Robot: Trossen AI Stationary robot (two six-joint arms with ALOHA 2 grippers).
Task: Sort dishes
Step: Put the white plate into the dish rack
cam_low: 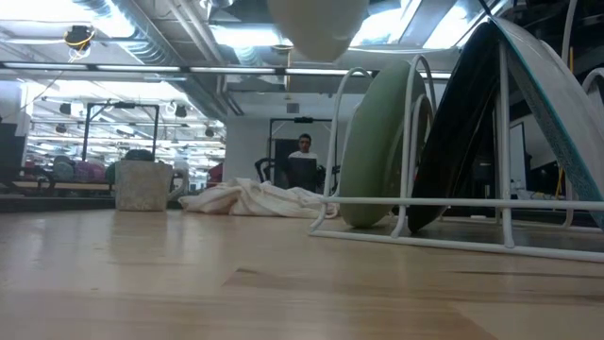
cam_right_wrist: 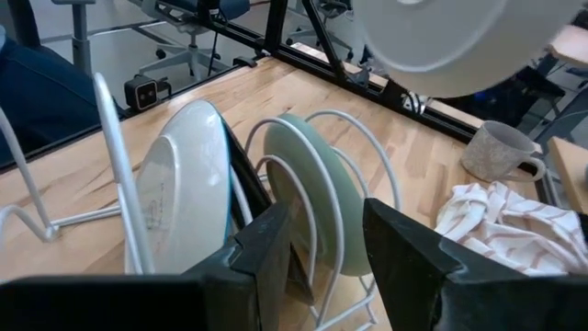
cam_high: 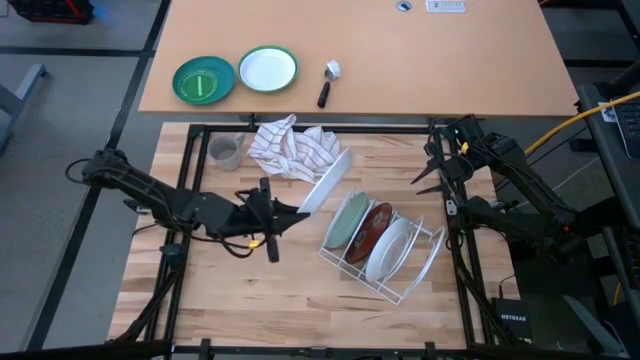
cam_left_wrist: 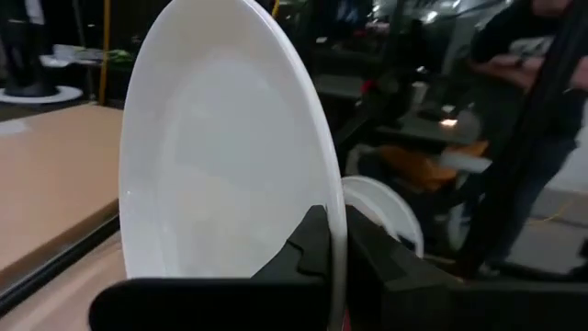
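Note:
My left gripper [cam_high: 290, 212] is shut on a white plate [cam_high: 325, 183], held on edge above the table just left of the wire rack [cam_high: 400, 285]. The plate shows from below in the low view [cam_low: 316, 24] and in the right wrist view [cam_right_wrist: 459, 41]. In the rack stand a light green plate [cam_high: 347, 220], a dark red plate [cam_high: 372, 230] and a white plate [cam_high: 393, 248], each on its rim between the wires. My right gripper [cam_high: 428, 175] is open and empty beyond the rack's far right side, and its wrist view looks over the rack [cam_right_wrist: 326, 248]. My left gripper pinches the white plate's rim [cam_left_wrist: 333, 241] between its two fingers, one finger [cam_left_wrist: 308, 248] on the plate's hollow face and one [cam_left_wrist: 377, 262] on its underside. The fingers come about level from the table's left. The plate stands on edge, tilted, lifted clear of the table.
A grey mug [cam_high: 225, 151] and a striped cloth [cam_high: 295, 148] lie at the table's far side, left of the rack. On the tan table beyond are a green plate [cam_high: 203, 80], a green-rimmed white plate [cam_high: 268, 69] and a small brush [cam_high: 328, 82]. A person [cam_low: 302, 156] is in the room behind.

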